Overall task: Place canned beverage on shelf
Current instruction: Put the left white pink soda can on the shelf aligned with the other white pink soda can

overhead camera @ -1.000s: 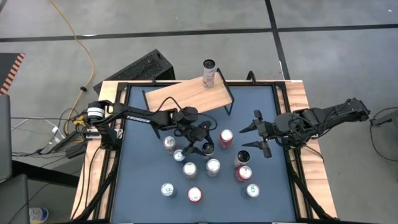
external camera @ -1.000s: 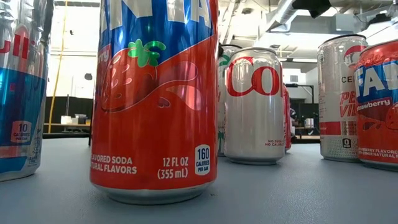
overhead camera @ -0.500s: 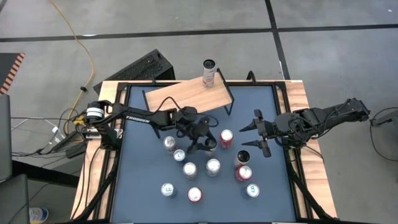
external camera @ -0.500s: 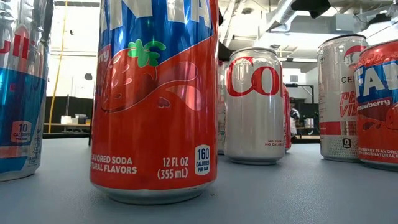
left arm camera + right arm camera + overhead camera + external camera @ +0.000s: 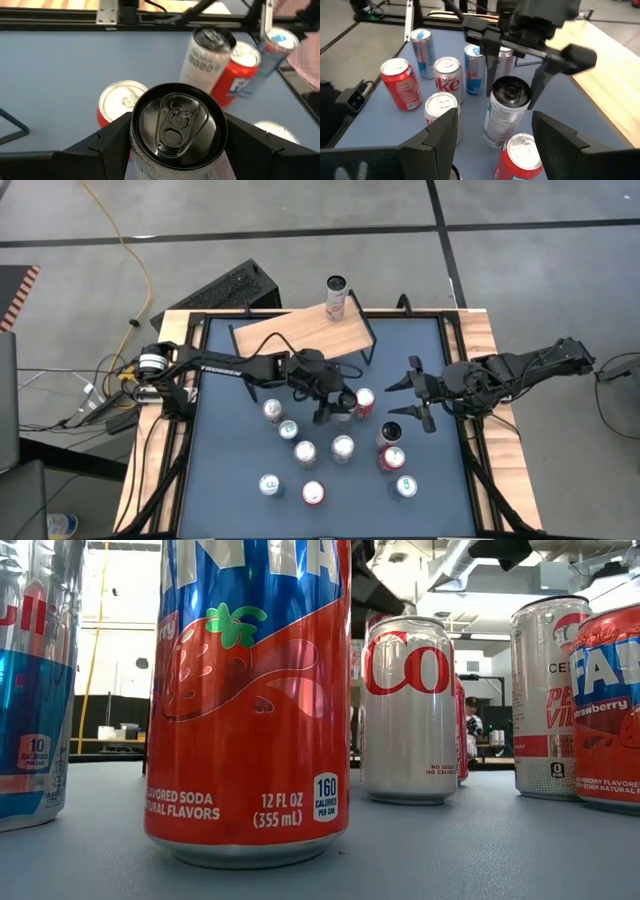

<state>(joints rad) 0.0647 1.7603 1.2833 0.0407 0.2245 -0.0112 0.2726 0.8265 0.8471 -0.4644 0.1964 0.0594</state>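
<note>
**Left gripper holding a black-topped can over the table**

From above, we are seeing the left gripper (image 5: 333, 405) reaching out over the middle of the blue table (image 5: 225, 450), just in front of the shelf (image 5: 300, 332). The shelf is sitting at the table's far edge, with one tall can (image 5: 336, 298) standing at its far corner. The right gripper (image 5: 412, 393) is waiting at the right side, fingers spread, gripping nothing. Loose cans are standing between and in front of the two grippers.

At table height, we are looking past a strawberry soda can (image 5: 248, 700) with a silver can (image 5: 408, 710) behind it; neither gripper is clearly showing.

Through the left wrist camera, we are seeing the fingers (image 5: 107, 142) closed on either side of a black-topped can (image 5: 178, 126), beside a red can (image 5: 122, 102).

Through the right wrist camera, we are looking past open fingers at a black-and-white can (image 5: 507, 110) held in the left gripper, with the left arm hanging beyond it.
</note>
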